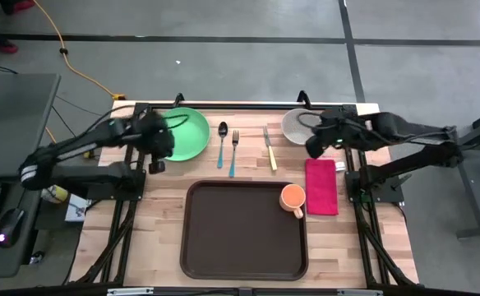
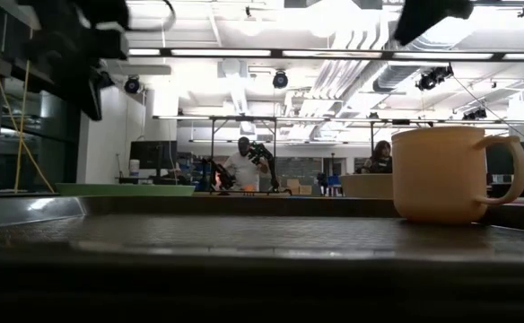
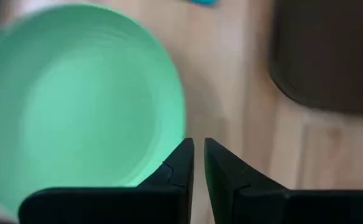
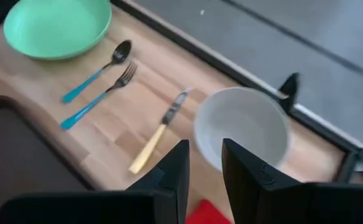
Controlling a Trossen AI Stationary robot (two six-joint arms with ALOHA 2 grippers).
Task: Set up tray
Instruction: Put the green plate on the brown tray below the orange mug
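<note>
The dark brown tray (image 1: 244,230) lies flat at the table's near middle, and an orange cup (image 1: 293,198) stands on its far right corner. In the low view the cup (image 2: 450,175) is upright on the tray (image 2: 244,238). My left gripper (image 1: 156,154) hovers above the near left rim of the green plate (image 1: 182,134). In its wrist view the fingers (image 3: 199,155) are shut to a thin slit beside the plate (image 3: 76,106). My right gripper (image 1: 314,148) hovers at the near side of the pale bowl (image 1: 296,125). Its wrist view shows it (image 4: 205,155) narrowly open above the bowl (image 4: 243,127).
A blue-handled spoon (image 1: 222,144), a blue-handled fork (image 1: 233,152) and a yellow-handled knife (image 1: 270,148) lie side by side between plate and bowl. A deep pink napkin (image 1: 321,187) lies right of the tray. People stand in the room beyond the table.
</note>
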